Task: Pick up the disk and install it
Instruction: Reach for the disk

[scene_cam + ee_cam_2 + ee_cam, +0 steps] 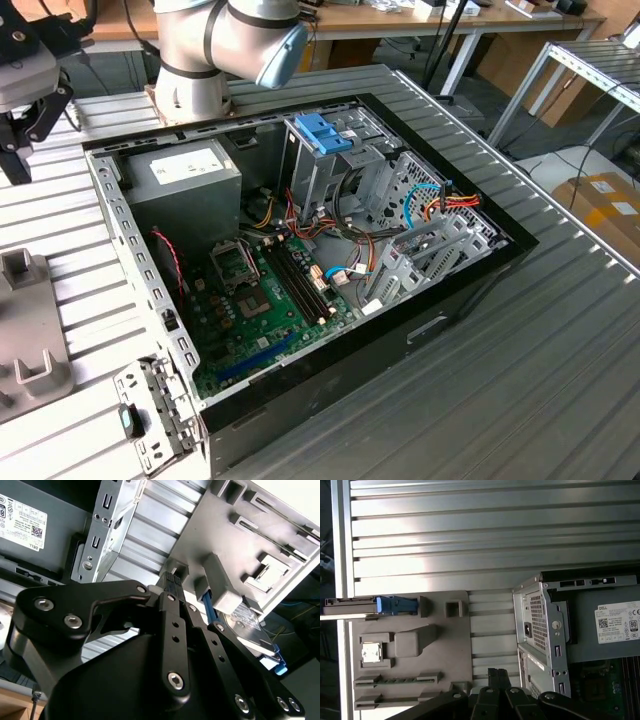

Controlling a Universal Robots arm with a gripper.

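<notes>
Step in hand: approach for the pick-up, by my judgement; nothing grasped, nothing installed.
Gripper (498, 672): pads (493, 676) drawn together, holding nothing; hangs over the holder tray (455, 650), clear of the disk (350, 606).
Disk, location: stands on edge in a slot at one corner of the holder tray, on the table (560, 380), apart from the computer case (460, 300).
Pick-up calls for (judged): pads parted first, then set astride the thin metal body, clear of the blue rails (395, 605) and the slot walls.
Count: disk, one; gripper, one; holder tray, one; computer case, one, lid off; power supply (185, 175), one; bare blue bracket (322, 133), one.
</notes>
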